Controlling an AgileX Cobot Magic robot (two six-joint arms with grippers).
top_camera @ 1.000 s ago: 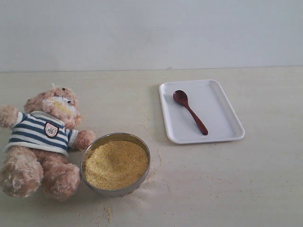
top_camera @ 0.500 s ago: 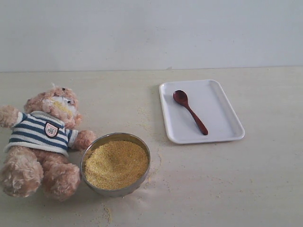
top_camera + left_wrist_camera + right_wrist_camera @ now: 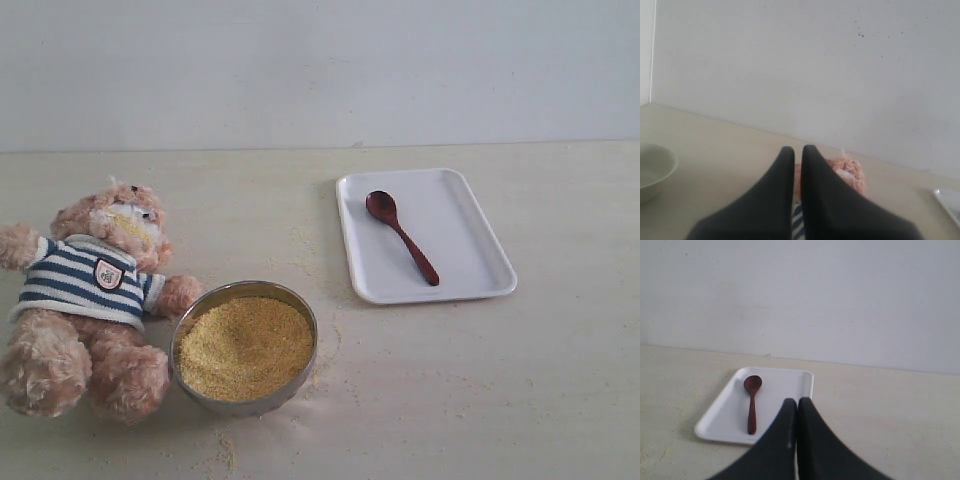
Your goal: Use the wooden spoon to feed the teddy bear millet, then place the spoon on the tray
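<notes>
A teddy bear (image 3: 95, 300) in a navy-and-white striped shirt is lying on its back on the pale desk (image 3: 500, 380), its face turned upward and a yellowish smear showing on its white muzzle. Just beside its outstretched paw, a round metal bowl (image 3: 245, 287) is standing brimful of golden millet (image 3: 245, 345), with loose grains (image 3: 228, 452) lying scattered on the desk around it. Well apart from the bear, on the far side of the bowl, the white tray (image 3: 470, 240) is lying flat, and the wooden spoon (image 3: 400, 235) is resting on it at a slant, its oval bowl pointing toward the plain white wall (image 3: 320, 70).

In the left wrist view, the left claw (image 3: 796, 150) is hanging with its dark fingers pressed together and nothing between them, the bear's fuzzy head and striped shirt peeking out past them, and a pale bowl (image 3: 652, 167) is sitting at the frame's edge. In the right wrist view, the right claw (image 3: 796, 401) is likewise pressed together and pinching nothing, hovering near the tray's edge, clear of the spoon.
</notes>
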